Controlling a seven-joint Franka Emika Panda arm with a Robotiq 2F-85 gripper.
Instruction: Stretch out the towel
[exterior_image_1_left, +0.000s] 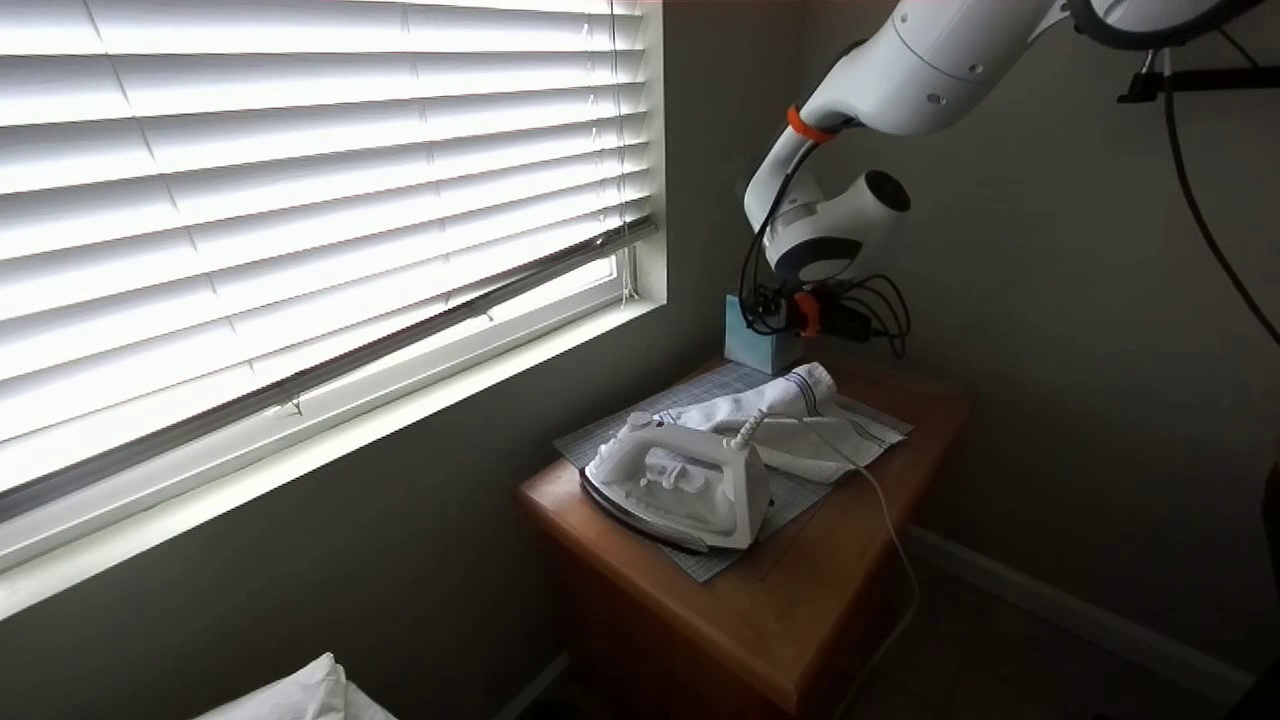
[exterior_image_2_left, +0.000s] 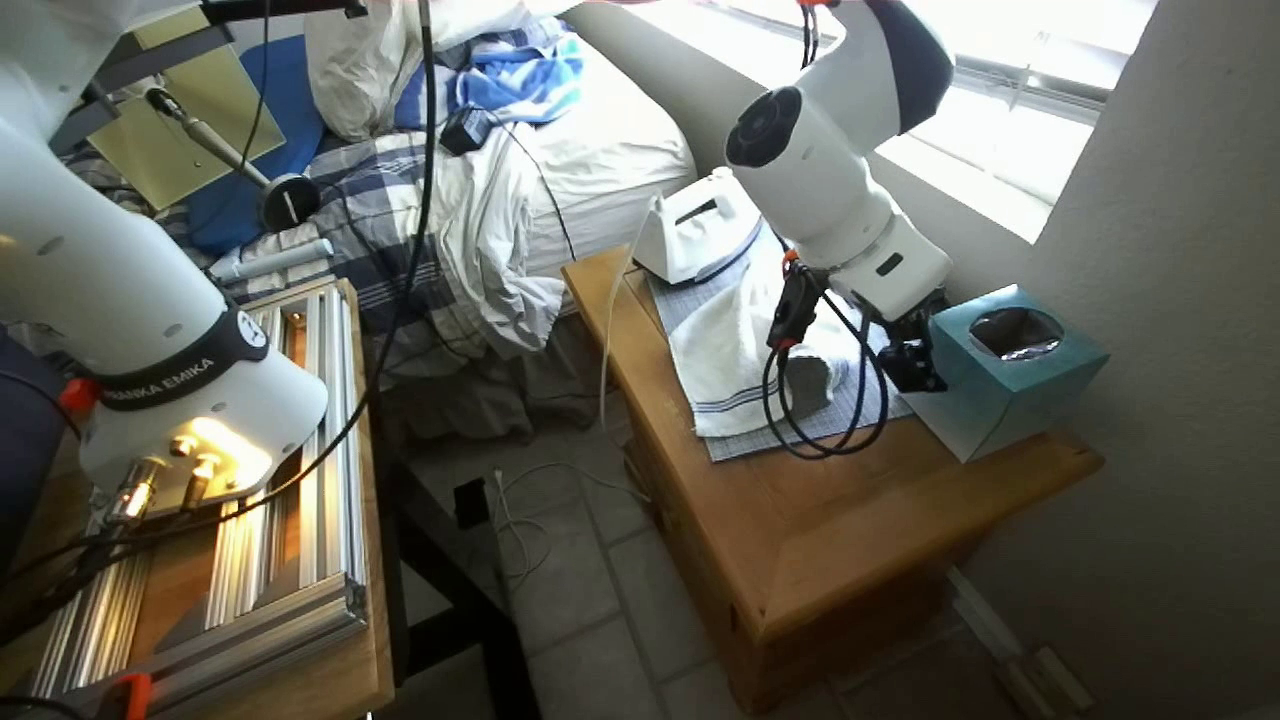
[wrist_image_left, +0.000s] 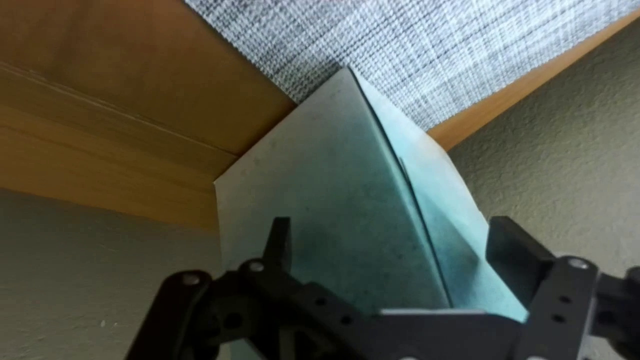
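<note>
The towel (exterior_image_1_left: 815, 440) is white with dark stripes and lies bunched and partly folded on a grey woven mat, behind the iron in this exterior view. The towel also shows in an exterior view (exterior_image_2_left: 728, 345), partly hidden by the arm and its cables. I do not make it out in the wrist view. My gripper (exterior_image_2_left: 915, 360) is beside the towel, right at the blue tissue box. In the wrist view the gripper (wrist_image_left: 387, 237) has its fingers wide apart, with a corner of the box between or just beyond them. I cannot tell whether they touch it.
The teal tissue box (exterior_image_2_left: 1010, 390) stands at the wooden cabinet's (exterior_image_2_left: 800, 530) wall end. A white iron (exterior_image_1_left: 690, 485) sits on the grey mat (exterior_image_1_left: 800, 495), its cord (exterior_image_1_left: 890, 530) crossing the towel and hanging off the cabinet. A wall and window (exterior_image_1_left: 400, 330) flank the cabinet.
</note>
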